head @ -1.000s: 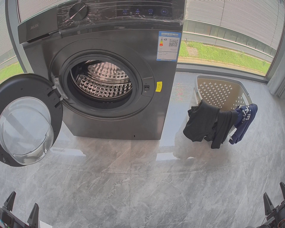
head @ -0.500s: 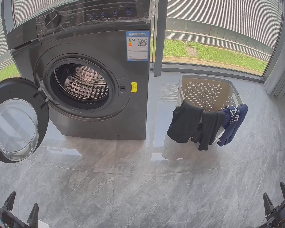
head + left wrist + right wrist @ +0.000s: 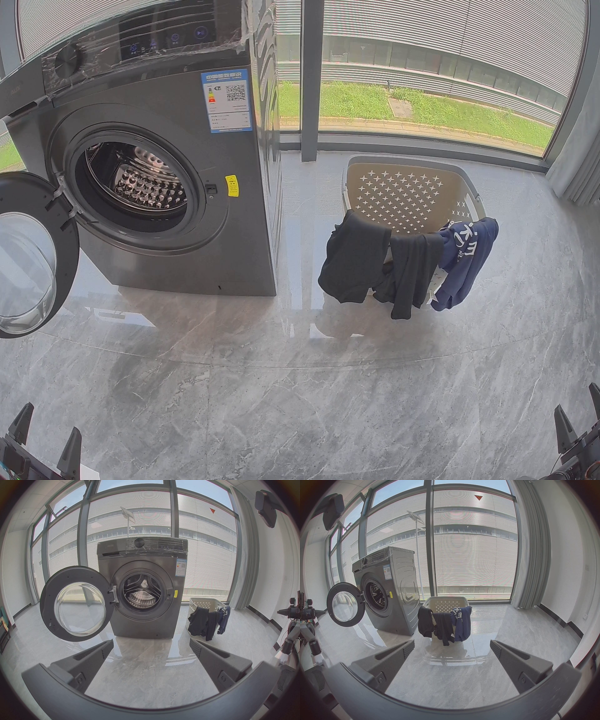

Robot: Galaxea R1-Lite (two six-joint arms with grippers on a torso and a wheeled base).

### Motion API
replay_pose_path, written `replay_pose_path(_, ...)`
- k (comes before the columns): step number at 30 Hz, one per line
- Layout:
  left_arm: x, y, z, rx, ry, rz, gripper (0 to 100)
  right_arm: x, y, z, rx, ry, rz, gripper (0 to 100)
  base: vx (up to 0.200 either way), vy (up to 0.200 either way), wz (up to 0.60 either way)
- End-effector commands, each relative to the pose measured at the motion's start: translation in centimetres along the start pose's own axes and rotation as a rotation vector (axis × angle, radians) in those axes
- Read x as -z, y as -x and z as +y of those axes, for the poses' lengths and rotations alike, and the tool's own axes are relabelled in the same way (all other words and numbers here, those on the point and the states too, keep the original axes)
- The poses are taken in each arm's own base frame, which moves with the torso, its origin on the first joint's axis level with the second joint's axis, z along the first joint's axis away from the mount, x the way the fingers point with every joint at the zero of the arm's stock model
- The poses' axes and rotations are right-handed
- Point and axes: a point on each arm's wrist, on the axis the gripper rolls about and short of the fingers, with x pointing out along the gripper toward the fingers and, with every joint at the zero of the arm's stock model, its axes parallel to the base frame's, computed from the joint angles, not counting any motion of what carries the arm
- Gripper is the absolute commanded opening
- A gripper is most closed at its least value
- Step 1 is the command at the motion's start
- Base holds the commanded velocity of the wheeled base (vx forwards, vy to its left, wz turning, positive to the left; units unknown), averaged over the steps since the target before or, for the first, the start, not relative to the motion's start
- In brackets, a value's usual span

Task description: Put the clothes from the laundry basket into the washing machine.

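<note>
Clothes [image 3: 357,259] over laundry basket [image 3: 409,190] rim

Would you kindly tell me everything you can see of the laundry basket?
The laundry basket is beige, seemingly plastic, rectangular, with star-shaped cutouts in its walls. It stands upright on the grey floor, to the right of the washing machine and apart from it. Two black garments and a navy garment hang over its near rim.

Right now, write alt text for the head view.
A grey washer with its door open stands left of a beige basket; black clothes and a blue top hang over its near rim. The left end effector and right end effector sit open at the bottom corners.
</note>
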Motion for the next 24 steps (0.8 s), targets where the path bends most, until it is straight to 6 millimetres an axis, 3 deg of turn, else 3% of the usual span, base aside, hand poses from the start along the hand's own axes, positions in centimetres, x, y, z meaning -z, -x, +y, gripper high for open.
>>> replay_pose_path(1, 0.52, -0.03, 0.01, 0.001, 0.001, 0.004, 100, 0.52, -0.03, 0.0, 0.0, 0.0, 0.004, 100, 0.2, 0.0, 0.0)
replay_pose_path(12, 0.52, -0.03, 0.01, -0.001, 0.001, 0.004, 100, 0.52, -0.03, 0.0, 0.0, 0.0, 0.004, 100, 0.2, 0.0, 0.0)
replay_pose_path(18, 0.52, -0.03, 0.01, -0.001, 0.0, 0.004, 100, 0.5, -0.03, 0.0, 0.0, 0.0, 0.003, 100, 0.0, 0.0, 0.0)
replay_pose_path(24, 0.52, -0.03, 0.01, -0.002, 0.001, 0.004, 100, 0.52, -0.03, 0.0, 0.0, 0.0, 0.004, 100, 0.0, -0.2, 0.0)
